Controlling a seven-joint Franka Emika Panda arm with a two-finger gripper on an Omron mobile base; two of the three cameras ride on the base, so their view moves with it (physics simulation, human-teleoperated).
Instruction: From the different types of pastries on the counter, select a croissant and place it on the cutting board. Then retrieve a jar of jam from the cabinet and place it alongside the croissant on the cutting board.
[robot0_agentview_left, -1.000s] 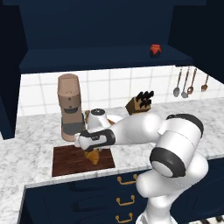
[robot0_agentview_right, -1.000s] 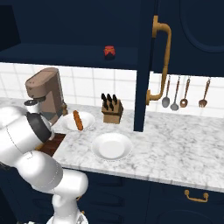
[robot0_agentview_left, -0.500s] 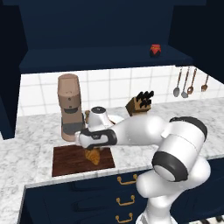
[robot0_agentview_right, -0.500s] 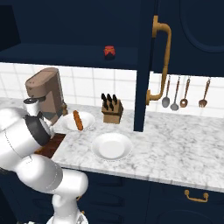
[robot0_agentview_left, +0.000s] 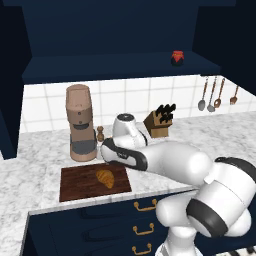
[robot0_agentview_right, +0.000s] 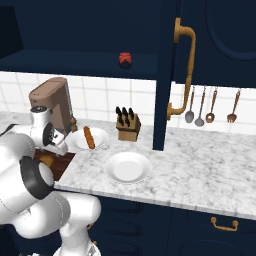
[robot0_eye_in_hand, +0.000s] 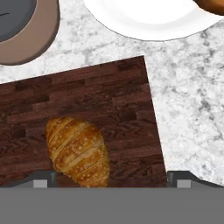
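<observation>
The croissant (robot0_eye_in_hand: 78, 151) lies flat on the dark wooden cutting board (robot0_eye_in_hand: 87, 105), free of any grip. My gripper (robot0_eye_in_hand: 110, 181) hangs just above it, open, its two tips far apart on either side of the pastry. From the left base view the croissant (robot0_agentview_left: 105, 178) rests mid-board (robot0_agentview_left: 80, 186), below my hand (robot0_agentview_left: 116, 152). The red jar of jam (robot0_agentview_left: 177, 58) stands up on the dark cabinet shelf (robot0_agentview_right: 125, 60), far from the gripper. A long baguette-like pastry (robot0_agentview_right: 89, 137) lies on a white plate on the marbled counter (robot0_agentview_right: 200, 165).
A brown coffee machine (robot0_agentview_left: 80, 122) stands right behind the board, with a small pepper mill (robot0_agentview_left: 100, 134) beside it. On the counter are an empty white plate (robot0_agentview_right: 127, 167) and a knife block (robot0_agentview_right: 127, 126). An open cabinet door with a gold handle (robot0_agentview_right: 182, 70) hangs at the right, and utensils (robot0_agentview_left: 210, 95) hang on the wall.
The jaws have spread wide and let go of the croissant, which stays on the board. My hand has drawn up a little from it.
</observation>
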